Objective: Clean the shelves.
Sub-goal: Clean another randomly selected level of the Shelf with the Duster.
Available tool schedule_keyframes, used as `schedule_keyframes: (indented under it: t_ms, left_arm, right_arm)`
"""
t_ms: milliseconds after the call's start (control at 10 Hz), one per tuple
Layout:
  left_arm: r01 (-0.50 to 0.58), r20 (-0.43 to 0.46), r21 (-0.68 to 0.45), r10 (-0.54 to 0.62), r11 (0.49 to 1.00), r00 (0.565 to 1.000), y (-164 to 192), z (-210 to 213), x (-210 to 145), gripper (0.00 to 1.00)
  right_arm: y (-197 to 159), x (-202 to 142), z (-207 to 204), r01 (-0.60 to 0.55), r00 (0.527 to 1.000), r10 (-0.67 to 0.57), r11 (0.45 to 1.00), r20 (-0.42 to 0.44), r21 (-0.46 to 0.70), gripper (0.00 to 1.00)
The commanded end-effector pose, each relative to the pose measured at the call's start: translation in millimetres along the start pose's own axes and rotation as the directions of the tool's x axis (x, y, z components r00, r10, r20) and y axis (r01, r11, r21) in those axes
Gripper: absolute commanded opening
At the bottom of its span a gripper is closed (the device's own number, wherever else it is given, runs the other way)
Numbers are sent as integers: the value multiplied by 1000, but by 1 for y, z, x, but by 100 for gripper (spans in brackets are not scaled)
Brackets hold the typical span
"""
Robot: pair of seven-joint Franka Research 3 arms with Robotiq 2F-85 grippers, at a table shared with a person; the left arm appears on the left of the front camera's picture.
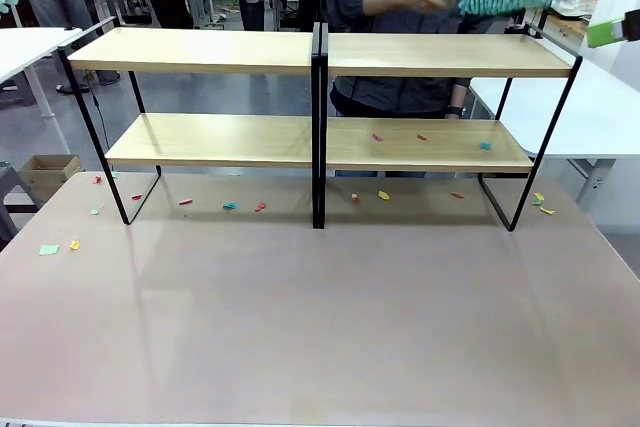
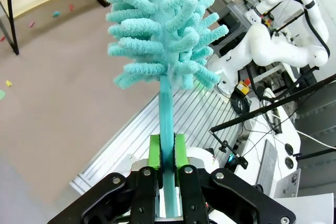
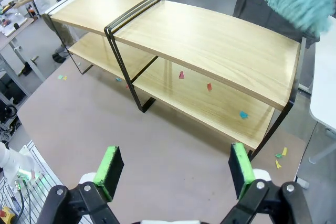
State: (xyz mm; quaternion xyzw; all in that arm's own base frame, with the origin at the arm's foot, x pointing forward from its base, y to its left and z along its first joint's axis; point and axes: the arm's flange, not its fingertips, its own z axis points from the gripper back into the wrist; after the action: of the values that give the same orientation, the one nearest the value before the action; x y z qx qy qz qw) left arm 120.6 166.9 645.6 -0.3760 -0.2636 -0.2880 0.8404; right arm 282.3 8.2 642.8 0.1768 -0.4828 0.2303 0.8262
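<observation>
Front view, shelves (image 1: pixel 200 50) long axis left-right, L gripper (image 2: pixel 167 149) clamps duster (image 2: pixel 163 30), R gripper (image 3: pixel 176 163) wide open.

Shelves (image 1: pixel 200 50): light wood boards, black frames. Duster (image 2: pixel 163 30): teal. Table (image 1: pixel 320 327): dusty pink.

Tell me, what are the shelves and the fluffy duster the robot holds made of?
The shelves: boards look like pale wood or wood-look laminate, matte, with faint grain lines; frames look like thin black-painted metal rods. The duster in the left pincer: soft teal strands, probably microfibre; its smooth teal handle looks like plastic.
</observation>
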Motion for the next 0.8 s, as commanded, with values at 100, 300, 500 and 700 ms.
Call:
schedule_keyframes:
  t_ms: [100, 300, 500, 700]
  left_arm:
    - [-47, -106, -37, 43, 998, 993, -23, -24, 18, 12]
    - [-100, -338, -35, 83, 994, 938, -51, -105, 22, 12]
    - [-136, -499, -24, 106, 990, 860, -58, -202, 18, 12]
    - [-35, -484, -163, -49, 986, 874, -103, -289, 30, 12]
  right_arm:
    - [-1, -1, 0, -5, 1000, 5, 1000, -1, 4, 100]
    - [-1, -1, 0, -5, 1000, 5, 1000, -1, 4, 100]
    - [-1, -1, 0, -5, 1000, 5, 1000, -1, 4, 100]
    - [-1, -1, 0, -5, 1000, 5, 1000, -1, 4, 100]
